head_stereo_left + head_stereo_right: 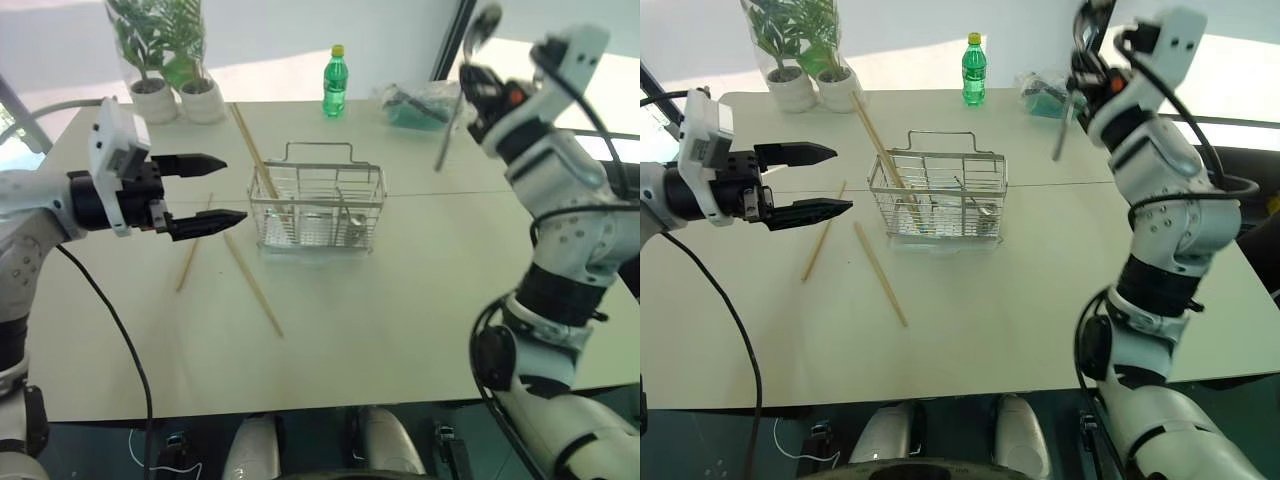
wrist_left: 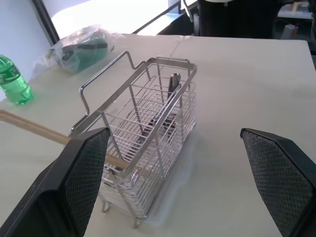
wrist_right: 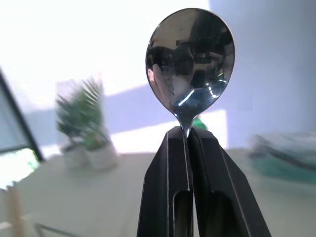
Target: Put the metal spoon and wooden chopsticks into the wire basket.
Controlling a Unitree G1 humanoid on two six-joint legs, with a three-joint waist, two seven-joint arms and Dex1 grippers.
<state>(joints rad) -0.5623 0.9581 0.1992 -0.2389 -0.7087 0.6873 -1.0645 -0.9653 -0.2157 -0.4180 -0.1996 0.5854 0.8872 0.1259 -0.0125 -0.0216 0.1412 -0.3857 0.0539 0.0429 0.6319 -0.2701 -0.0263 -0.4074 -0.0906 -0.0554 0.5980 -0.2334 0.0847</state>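
The metal spoon [image 3: 190,59] is raised high over the table's far right, bowl up, with its handle [image 1: 448,135] hanging down. My right gripper [image 3: 187,132] is shut on its neck. The wire basket [image 1: 320,205] stands mid-table with two of the wooden chopsticks [image 1: 255,150] leaning out of its left end. Two more chopsticks [image 1: 252,285] [image 1: 194,255] lie flat on the table, to the left of the basket and in front of it. My left gripper [image 1: 233,188] hovers open just left of the basket, pointing at it, with nothing between its fingers.
A metal utensil [image 2: 173,86] stands inside one basket compartment. At the far table edge are a green bottle [image 1: 335,80], two potted plants [image 1: 165,60] and a plastic bag [image 1: 420,100]. A seam [image 1: 450,194] runs across the tabletop.
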